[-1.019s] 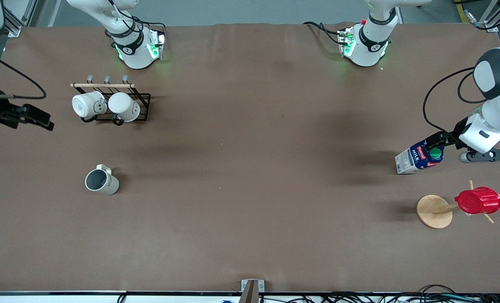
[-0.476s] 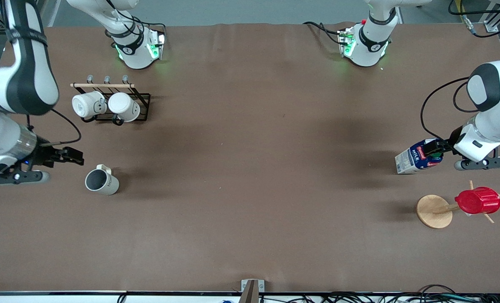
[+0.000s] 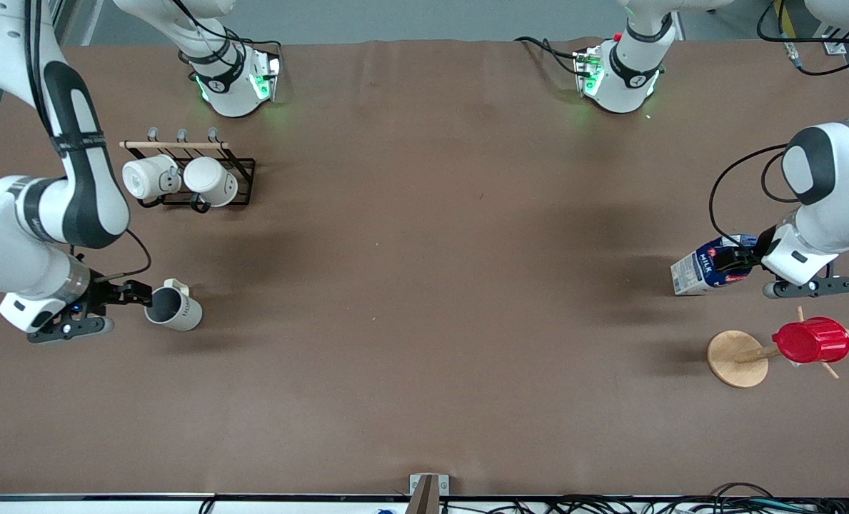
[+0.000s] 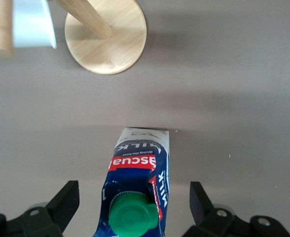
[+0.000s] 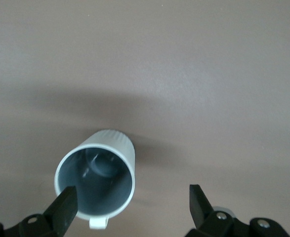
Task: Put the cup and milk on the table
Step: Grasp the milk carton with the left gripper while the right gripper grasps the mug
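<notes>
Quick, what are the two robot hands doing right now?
Left gripper: open, around the milk, not gripping it.
Right gripper: open, over the cup, holding nothing.

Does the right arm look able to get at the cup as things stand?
Probably yes: the right gripper is open right beside the cup, nothing between them.

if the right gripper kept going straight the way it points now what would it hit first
Most likely the cream-beige mug with the grey inside: the open right gripper is at its rim, one finger over the opening. Whether it already touches cannot be told.
</notes>
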### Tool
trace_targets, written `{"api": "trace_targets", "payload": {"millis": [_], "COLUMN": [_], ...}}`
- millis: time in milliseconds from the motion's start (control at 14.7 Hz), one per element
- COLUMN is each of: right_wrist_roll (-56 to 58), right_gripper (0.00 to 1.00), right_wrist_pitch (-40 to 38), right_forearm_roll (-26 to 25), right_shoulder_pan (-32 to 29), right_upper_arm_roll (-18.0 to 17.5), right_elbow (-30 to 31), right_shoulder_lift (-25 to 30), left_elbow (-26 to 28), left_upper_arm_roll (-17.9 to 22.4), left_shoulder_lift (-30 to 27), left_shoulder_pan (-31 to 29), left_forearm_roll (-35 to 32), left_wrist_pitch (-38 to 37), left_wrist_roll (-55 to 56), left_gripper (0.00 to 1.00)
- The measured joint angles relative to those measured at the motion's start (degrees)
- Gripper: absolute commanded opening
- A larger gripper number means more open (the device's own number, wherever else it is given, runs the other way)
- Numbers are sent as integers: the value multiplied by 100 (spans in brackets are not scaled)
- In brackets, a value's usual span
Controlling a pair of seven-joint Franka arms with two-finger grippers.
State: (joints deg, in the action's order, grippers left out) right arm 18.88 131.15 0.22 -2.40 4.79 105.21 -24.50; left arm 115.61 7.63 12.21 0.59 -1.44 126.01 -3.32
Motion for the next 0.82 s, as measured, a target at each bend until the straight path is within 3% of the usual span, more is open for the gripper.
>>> {"api": "trace_targets", "payload": {"millis": [204,340,544,612,748,816], "right_wrist_roll": [173,322,381,386,387,387], "right_gripper": [99,91,61,46,7,0], "right_wrist_pitch": [517,654,973,1055,1082,1079], "right_forearm_roll": [-4,-4,-5,-5,-5,-5], "right_shoulder_pan": [14,16,16,16,18,22], "right_upper_arm_roll": [-5,-5,-5,-5,-6,-7], "right_elbow": [234,329,458,506,548,558], "right_shoulder_lift": [-177,-251,-348,-381,-436,-451], "left_elbow": [29,43,96,120,146,147], "left_upper_arm_roll": [0,0,2,2,2,2], "left_shoulder_lift": [10,7,-1,-8,-21,-29], "left_shoulder_pan": [0,-1,-20,-27,-36,-44], "left_forearm_roll": [0,0,0,-1,-1,-1], "left_wrist_pitch": [0,0,-1,-1,-7,-19], "left_wrist_roll": [0,0,0,-1,-2,-2], "left_gripper": [98,98,97,95,89,84]}}
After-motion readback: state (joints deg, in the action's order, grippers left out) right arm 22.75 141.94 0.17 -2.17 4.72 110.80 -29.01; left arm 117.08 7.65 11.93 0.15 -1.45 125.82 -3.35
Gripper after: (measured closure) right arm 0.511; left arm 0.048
